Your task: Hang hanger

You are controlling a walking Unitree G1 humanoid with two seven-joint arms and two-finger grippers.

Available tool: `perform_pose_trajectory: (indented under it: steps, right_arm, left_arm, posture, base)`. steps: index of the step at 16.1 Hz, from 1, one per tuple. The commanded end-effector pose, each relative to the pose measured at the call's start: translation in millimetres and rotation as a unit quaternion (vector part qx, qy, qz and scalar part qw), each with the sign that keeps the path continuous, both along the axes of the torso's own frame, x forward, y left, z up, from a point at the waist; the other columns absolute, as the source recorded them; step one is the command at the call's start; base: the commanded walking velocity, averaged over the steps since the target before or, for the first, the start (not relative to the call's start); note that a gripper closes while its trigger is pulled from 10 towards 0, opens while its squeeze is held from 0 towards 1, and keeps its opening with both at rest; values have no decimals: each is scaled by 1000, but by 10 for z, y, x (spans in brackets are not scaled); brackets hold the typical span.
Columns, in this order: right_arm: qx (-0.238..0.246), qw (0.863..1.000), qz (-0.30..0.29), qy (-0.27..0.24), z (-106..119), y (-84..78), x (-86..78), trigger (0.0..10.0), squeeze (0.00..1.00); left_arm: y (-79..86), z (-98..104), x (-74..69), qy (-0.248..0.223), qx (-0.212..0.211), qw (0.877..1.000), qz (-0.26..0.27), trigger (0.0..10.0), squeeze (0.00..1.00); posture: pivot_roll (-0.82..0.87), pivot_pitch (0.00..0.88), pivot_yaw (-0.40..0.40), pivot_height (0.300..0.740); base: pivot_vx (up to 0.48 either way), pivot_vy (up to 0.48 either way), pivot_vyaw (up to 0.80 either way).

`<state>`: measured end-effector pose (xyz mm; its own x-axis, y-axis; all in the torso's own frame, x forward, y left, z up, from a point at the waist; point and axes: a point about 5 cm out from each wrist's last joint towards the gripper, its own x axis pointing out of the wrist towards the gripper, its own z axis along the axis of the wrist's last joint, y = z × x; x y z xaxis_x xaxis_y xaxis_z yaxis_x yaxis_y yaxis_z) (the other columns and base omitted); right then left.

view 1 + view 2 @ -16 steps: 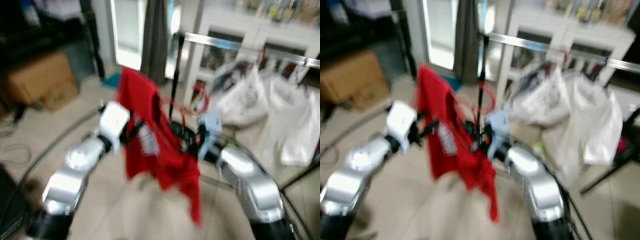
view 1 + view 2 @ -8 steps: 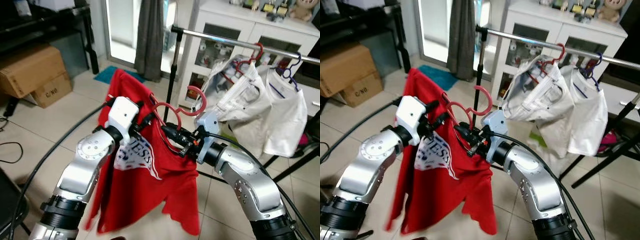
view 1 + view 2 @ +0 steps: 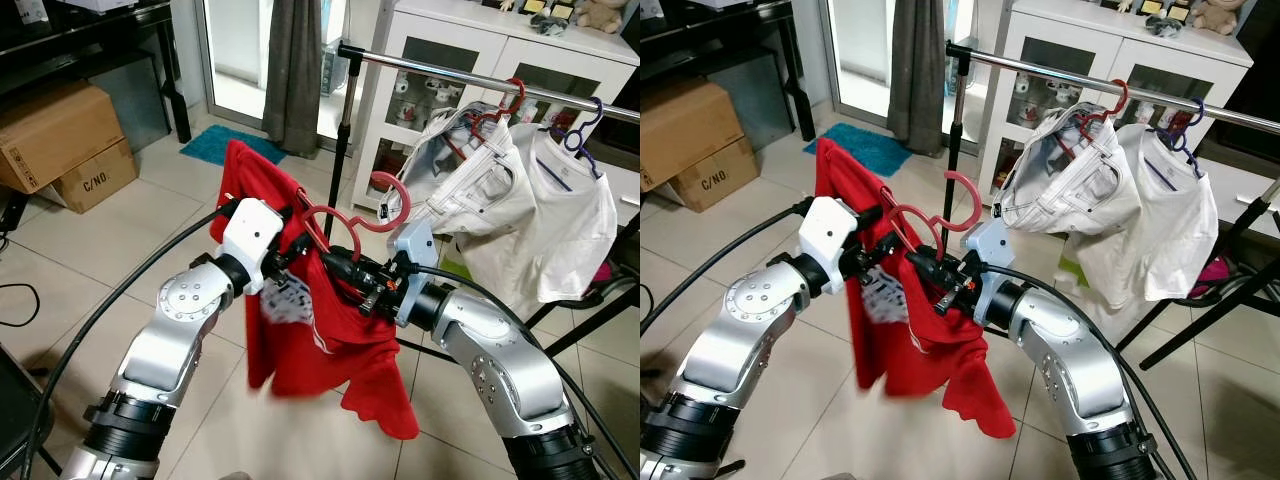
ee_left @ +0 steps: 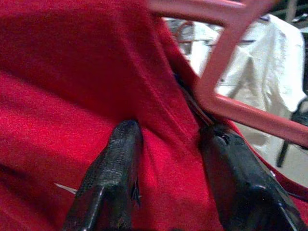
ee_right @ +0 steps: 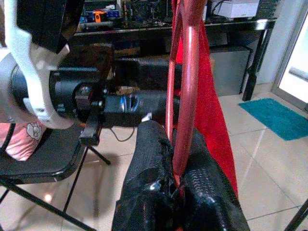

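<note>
Beyond both arms runs a chrome clothes rail. Pinched in the right gripper, the pink plastic hanger is best lifted level; the left gripper is open at the red T-shirt.

My fingers are matt black with a fine rough grain. The shirt is soft red cloth, the hanger smooth pink plastic. My arms are brushed silver metal; the rail is shiny metal, the floor glossy tile.
</note>
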<state>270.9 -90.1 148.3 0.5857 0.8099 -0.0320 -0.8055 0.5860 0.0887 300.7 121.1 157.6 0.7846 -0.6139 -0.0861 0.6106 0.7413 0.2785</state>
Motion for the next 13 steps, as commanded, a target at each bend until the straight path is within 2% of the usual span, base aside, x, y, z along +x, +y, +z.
perform_pose_trajectory:
  steps: [1, 2, 3, 4, 6, 7, 13]
  right_arm:
    - [14, 1000, 8, -20, 100, -6, 0, 0, 0]
    - [15, 1000, 8, -20, 109, -14, 2, 0, 0]
    - [14, 1000, 9, -21, 115, -21, 2, 0, 0]
    - [14, 1000, 9, -21, 115, -22, 1, 0, 0]
    - [12, 1000, 8, -20, 113, -43, -6, 0, 0]
    - [10, 1000, 7, -20, 110, -52, -5, 0, 0]
    - [8, 1000, 1, -18, 99, -57, 34, 0, 0]
  left_arm:
    - [-87, -9, -16, 8, 8, 1000, -24, 10000, 0]
    - [-42, -32, 15, 10, 12, 1000, 3, 10000, 0]
    - [27, -37, 68, 7, 13, 999, 41, 7490, 0]
    - [42, -34, 79, 4, 14, 999, 48, 7490, 0]
    - [91, -9, 103, -5, 10, 997, 71, 549, 0]
    - [93, -1, 97, -7, 5, 997, 72, 0, 0]
    - [66, 2, 35, -13, -12, 997, 74, 0, 0]
  posture:
    - [-67, 0, -80, 740]
    - [-76, 0, -81, 740]
    - [-76, 0, -81, 740]
    - [-76, 0, -81, 740]
    - [-80, 0, -86, 740]
    - [-80, 0, -87, 740]
    - [-71, 0, -95, 740]
  base:
    - [0, 0, 0]
    - [0, 0, 0]
    - [0, 0, 0]
    - [0, 0, 0]
    - [0, 0, 0]
    - [0, 0, 0]
    - [0, 0, 0]
